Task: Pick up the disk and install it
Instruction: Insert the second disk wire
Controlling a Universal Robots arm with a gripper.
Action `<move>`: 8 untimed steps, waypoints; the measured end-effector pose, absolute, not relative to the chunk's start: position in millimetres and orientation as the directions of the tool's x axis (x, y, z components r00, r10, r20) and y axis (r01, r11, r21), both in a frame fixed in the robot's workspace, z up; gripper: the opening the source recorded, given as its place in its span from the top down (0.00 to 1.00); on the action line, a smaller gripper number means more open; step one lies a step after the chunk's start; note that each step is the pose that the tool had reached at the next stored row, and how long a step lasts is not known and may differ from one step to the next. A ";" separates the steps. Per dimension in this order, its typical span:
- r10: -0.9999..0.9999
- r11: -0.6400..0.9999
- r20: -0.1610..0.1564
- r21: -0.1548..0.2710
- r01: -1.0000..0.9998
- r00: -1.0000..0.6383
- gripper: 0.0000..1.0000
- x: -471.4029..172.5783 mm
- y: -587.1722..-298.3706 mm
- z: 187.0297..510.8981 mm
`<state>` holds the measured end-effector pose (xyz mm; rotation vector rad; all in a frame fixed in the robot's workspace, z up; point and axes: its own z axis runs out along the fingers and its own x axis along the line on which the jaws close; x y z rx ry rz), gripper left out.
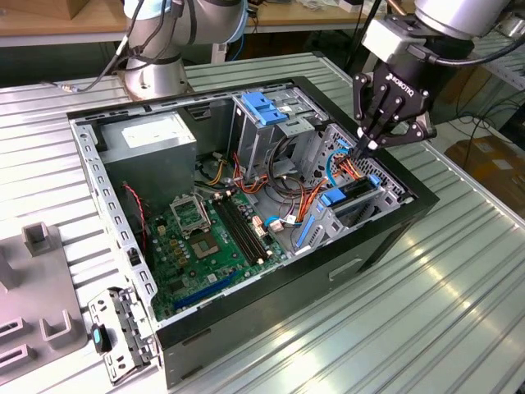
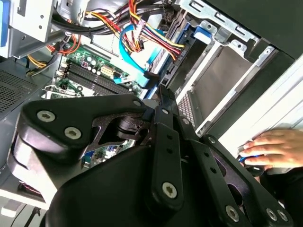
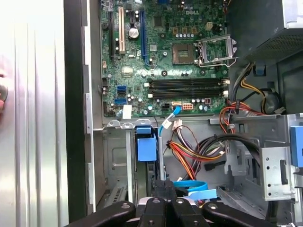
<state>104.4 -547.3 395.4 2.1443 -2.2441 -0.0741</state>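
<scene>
The pincer [image 1: 366, 148] hangs over the drive bay at the corner of the open computer case [image 1: 385, 238]. Its fingers are clenched tip to tip, with nothing visibly caught between them. The disk [image 1: 354, 190] appears to stand on edge in the bay just below the fingertips and apart from them. Its blue carrier tab [image 3: 146, 146] shows just ahead of the pincer in the first wrist view. The disk is judged a stiff, fairly heavy metal slab with smooth faces that could slip. It would not take knocks well, so the blue rails or the long edges look like the safest hold, not the label face. Room is tight. The grey bay wall [image 2: 227, 75] stands close on one side of the pincer, and a tangle of cables [image 1: 308, 201] crowds the other side. Straight above the pincer the way is open. A person's hand [image 2: 270, 149] rests outside the case, beyond the bay wall.
</scene>
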 end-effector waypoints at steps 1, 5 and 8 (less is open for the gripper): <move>-0.999 0.045 -0.001 0.060 -0.997 -0.045 0.89 104.4 -544.4 395.3; -0.998 0.048 0.044 0.058 -0.997 -0.045 0.89 104.4 -528.1 396.3; -0.997 0.049 0.059 0.057 -0.997 -0.045 0.89 104.4 -525.0 396.4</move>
